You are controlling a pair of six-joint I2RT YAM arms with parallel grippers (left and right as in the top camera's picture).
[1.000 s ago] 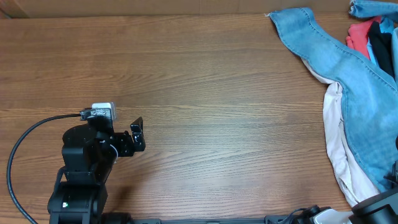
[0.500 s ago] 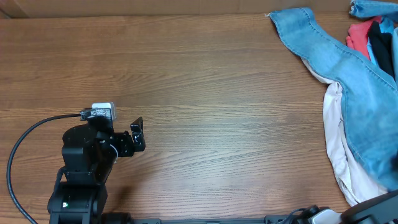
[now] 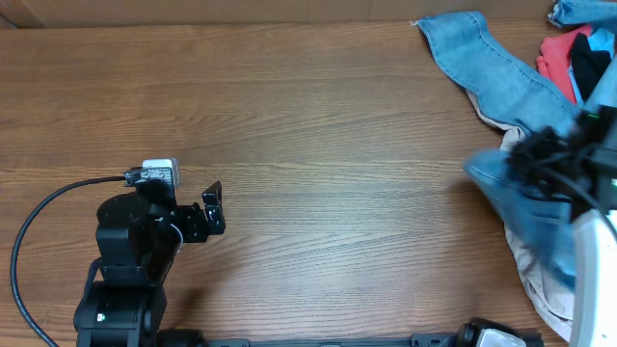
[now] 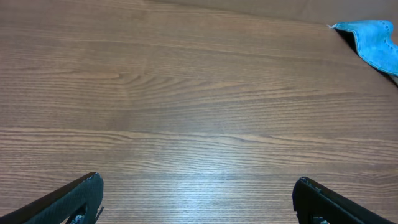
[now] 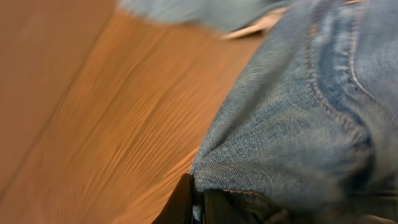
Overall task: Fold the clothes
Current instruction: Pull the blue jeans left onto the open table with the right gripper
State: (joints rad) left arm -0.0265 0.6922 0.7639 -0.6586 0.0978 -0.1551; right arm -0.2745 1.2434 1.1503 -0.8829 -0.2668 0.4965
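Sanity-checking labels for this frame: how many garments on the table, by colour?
light blue denim jeans: 1
beige garment: 1
red garment: 1
black garment: 1
Total: 4
The denim scrap at the top right corner is not counted; I cannot tell whether it is a separate piece.

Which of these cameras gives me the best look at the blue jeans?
The overhead view: it shows most of the jeans, one leg stretched out. The left wrist view catches only a hem corner; the right wrist view, a blurred denim close-up.

No legible text — no labels, brands, numbers.
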